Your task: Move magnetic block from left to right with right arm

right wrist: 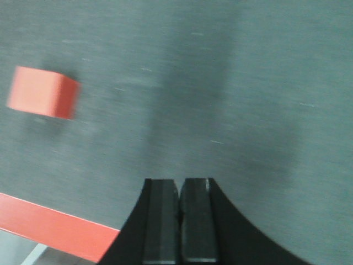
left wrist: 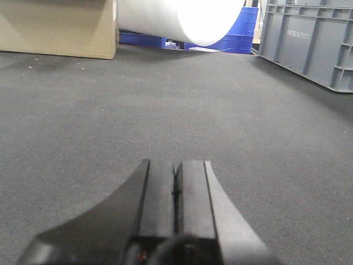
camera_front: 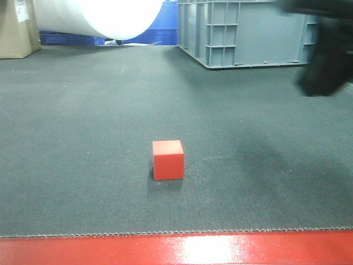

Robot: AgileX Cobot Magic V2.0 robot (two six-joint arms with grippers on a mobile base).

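We see the magnetic block (camera_front: 167, 159), a small bright-red cube, sitting alone on the dark grey woven mat (camera_front: 83, 138), a little left of centre in the front view and not far from the mat's near edge, where a glossy red strip (camera_front: 176, 249) runs along the front. Nothing touches the cube; it rests flat with one corner turned slightly toward us. Our right gripper (right wrist: 178, 221) hangs in the air above the mat with its two dark fingers pressed together and nothing between them; in its wrist view, which is blurred, the cube (right wrist: 42, 92) lies well off to the upper left, apart from the fingertips, and the red strip (right wrist: 55, 229) crosses the lower left corner. In the front view we can make out only a dark blurred mass at the upper right edge (camera_front: 325, 61), which appears to be the right arm, well away from the cube. Our left gripper (left wrist: 176, 190) sits well above the mat with its fingers also closed against each other, holding nothing, and the cube does not appear in that view. Behind the mat stand a grey plastic crate (camera_front: 242, 33), a big white roll (camera_front: 94, 16), blue bins (camera_front: 160, 27) and a cardboard box (camera_front: 16, 27) at the far left.
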